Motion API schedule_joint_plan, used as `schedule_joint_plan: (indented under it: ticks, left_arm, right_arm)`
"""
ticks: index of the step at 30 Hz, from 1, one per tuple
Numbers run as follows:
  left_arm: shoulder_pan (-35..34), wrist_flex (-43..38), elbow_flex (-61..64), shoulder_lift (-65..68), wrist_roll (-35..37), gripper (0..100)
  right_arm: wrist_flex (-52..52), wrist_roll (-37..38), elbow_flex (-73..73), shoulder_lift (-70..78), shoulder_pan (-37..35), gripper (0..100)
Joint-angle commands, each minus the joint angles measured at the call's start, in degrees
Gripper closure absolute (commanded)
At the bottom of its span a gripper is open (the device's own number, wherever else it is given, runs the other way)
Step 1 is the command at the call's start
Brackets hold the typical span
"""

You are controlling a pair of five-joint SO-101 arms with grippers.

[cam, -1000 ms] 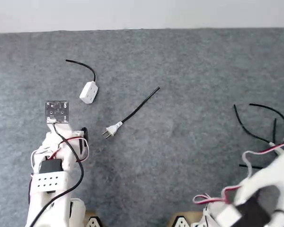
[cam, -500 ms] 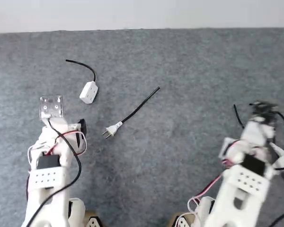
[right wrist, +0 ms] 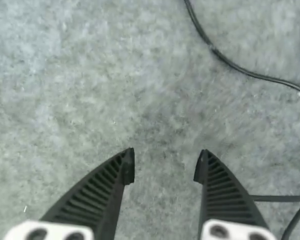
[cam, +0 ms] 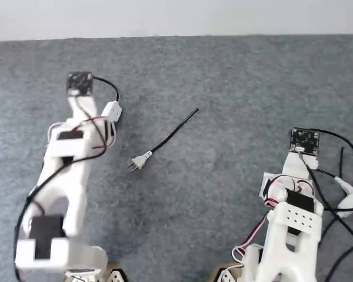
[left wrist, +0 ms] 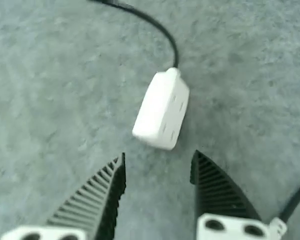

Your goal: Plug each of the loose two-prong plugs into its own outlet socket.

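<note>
Surface: grey felt-like mat (cam: pixel 223 88), fuzzy nap.

Socket block (left wrist: pixel 162 110): white, smooth plastic, rounded rectangle with slot pairs on its top face. It lies flat at far left, with a black cord curving off its far end.

Left gripper (left wrist: pixel 157 172): ribbed black wedge fingers (left wrist: pixel 110 190) spread apart, holding nothing, just short of the block and not touching it.

Plug (cam: pixel 141 160): white, two metal prongs, thin straight black cord. It lies mid-mat, right of and nearer than the block.

Right gripper (right wrist: pixel 165 167): fingers parted and empty over bare mat. Loose black cords (right wrist: pixel 230 62) lie beyond it at the right edge.
</note>
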Motion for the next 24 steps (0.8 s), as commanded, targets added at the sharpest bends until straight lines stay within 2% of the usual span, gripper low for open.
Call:
schedule_joint_plan:
  ticks: [1, 10, 21, 24]
  left_arm:
    - [1.1, -1.4, -10.4, 5.9, -2.0, 80]
    - [0.7, -1.4, -26.7, 22.9, -2.1, 80]
    - [0.7, -1.2, -32.3, 31.9, -2.2, 80]
    - [0.4, -1.2, -33.1, 32.4, -2.2, 84]
  right_arm:
    - [-1.5, 1.2, -0.6, 0.8, -0.7, 81.5]
    - [-1.5, 1.3, -0.6, 1.0, -0.7, 81.5]
    - [-1.5, 1.4, -0.6, 1.0, -0.7, 81.5]
    - [-1.5, 1.4, -0.6, 1.0, -0.7, 81.5]
